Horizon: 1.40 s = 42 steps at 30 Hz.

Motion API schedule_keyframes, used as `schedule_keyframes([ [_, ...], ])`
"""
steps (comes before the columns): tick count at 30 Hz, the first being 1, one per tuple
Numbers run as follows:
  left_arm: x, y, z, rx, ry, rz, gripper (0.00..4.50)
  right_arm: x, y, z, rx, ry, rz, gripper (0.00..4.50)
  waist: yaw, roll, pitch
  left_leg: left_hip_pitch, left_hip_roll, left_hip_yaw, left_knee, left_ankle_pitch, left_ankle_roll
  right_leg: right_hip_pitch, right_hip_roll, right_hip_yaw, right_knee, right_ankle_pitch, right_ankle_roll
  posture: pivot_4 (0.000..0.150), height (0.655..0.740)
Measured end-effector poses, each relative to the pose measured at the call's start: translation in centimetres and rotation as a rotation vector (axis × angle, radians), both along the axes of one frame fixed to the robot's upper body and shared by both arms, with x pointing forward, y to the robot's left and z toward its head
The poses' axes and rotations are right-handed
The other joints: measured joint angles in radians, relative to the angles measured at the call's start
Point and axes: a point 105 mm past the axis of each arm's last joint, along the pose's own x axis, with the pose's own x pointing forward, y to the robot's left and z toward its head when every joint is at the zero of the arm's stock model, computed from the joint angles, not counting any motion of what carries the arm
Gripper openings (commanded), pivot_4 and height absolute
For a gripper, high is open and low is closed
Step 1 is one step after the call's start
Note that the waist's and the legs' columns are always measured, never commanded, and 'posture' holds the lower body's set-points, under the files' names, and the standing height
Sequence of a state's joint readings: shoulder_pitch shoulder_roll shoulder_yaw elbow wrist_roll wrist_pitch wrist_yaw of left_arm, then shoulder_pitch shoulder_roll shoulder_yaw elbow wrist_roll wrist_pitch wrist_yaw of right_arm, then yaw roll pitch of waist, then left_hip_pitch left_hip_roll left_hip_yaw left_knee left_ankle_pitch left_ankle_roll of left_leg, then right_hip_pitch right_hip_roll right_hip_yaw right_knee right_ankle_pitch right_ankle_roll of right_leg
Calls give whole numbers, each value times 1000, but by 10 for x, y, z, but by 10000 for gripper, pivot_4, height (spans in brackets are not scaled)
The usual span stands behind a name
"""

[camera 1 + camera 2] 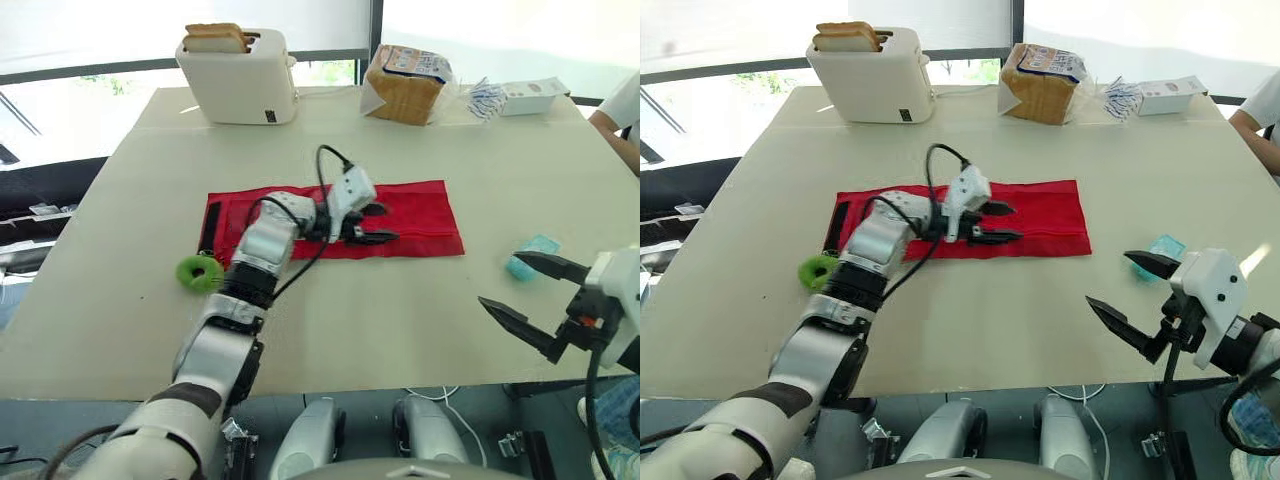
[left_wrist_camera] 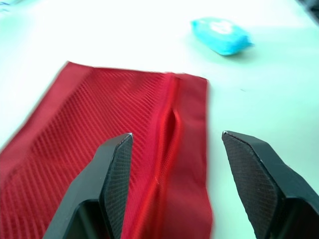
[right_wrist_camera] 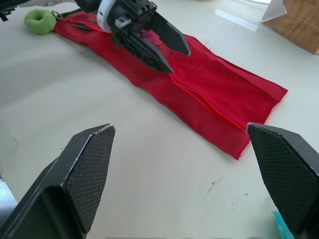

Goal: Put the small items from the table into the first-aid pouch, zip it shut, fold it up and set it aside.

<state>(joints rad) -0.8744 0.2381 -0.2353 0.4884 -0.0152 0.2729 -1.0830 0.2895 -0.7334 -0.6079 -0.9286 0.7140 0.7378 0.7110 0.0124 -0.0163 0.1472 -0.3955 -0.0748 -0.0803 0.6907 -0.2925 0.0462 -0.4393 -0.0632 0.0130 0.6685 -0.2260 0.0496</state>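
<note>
Left gripper (image 1: 388, 223) is hanging, jaws parted, over the red pouch (image 1: 420, 215); right gripper (image 1: 500, 280), jaws wide, is partly hiding the blue packet (image 1: 537, 246)

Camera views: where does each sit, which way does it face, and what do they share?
Left eye view: head, facing forward and down over the table; both arms show, left gripper over the red pouch, right gripper near the blue packet.
Right eye view: head, same scene and arms.
Left wrist view: left wrist, along its open fingers toward the pouch's end and blue packet.
Right wrist view: right wrist, along its open fingers toward the pouch, left gripper and green roll.
Shared: all show the pouch.
</note>
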Motion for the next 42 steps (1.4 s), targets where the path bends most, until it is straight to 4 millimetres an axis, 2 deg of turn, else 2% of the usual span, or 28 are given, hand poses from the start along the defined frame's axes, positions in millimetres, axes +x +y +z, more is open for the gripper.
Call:
schedule_keyframes([
  [3,4,-8,-13,80,-23,-2,30573,-2,-5,0,-16,0,-21,45000,2,0,0,0,0,0,0,0,0,0,1,0,0,0,0,1500,7400],
  [8,23,-18,-9,146,-88,20,30573,-9,-19,1,-42,-1,-77,45000,7,0,0,0,0,0,0,0,0,1,1,-1,-1,0,0,1500,7400],
  [13,29,-30,-13,145,-74,39,30573,-15,-28,5,-54,-12,-114,45000,5,0,0,0,0,0,0,0,0,1,0,-1,-1,0,0,1500,7400],
  [19,30,-30,-29,224,-100,42,30573,-19,-29,11,-53,-22,-105,45000,2,0,0,1,0,0,-1,0,0,1,1,-1,-1,0,0,1500,7400],
  [27,37,-34,-27,228,-140,85,30573,-23,-26,23,-76,-26,-69,45000,4,-1,1,1,0,0,-1,0,1,2,0,-1,-2,0,1,1500,7400],
  [30,37,-33,-27,224,-133,91,22900,-20,-25,25,-82,-35,-74,45000,4,-1,1,1,0,0,-1,0,1,2,0,-1,-2,0,1,1500,7400],
  [31,36,-34,-28,225,-127,79,17603,-20,-24,27,-80,-42,-75,45000,4,-1,1,1,0,0,-1,0,1,2,0,-1,-2,0,1,1500,7400],
  [35,32,-34,-28,212,-93,48,1431,-19,-21,27,-75,-38,-78,45000,4,-1,1,1,0,0,-1,0,1,3,0,-1,-3,0,1,1500,7400],
  [42,31,-30,-26,79,103,91,1431,-19,-18,26,-60,-29,-83,45000,4,-1,1,1,0,0,0,0,1,3,1,-1,-3,0,1,1500,7400],
])
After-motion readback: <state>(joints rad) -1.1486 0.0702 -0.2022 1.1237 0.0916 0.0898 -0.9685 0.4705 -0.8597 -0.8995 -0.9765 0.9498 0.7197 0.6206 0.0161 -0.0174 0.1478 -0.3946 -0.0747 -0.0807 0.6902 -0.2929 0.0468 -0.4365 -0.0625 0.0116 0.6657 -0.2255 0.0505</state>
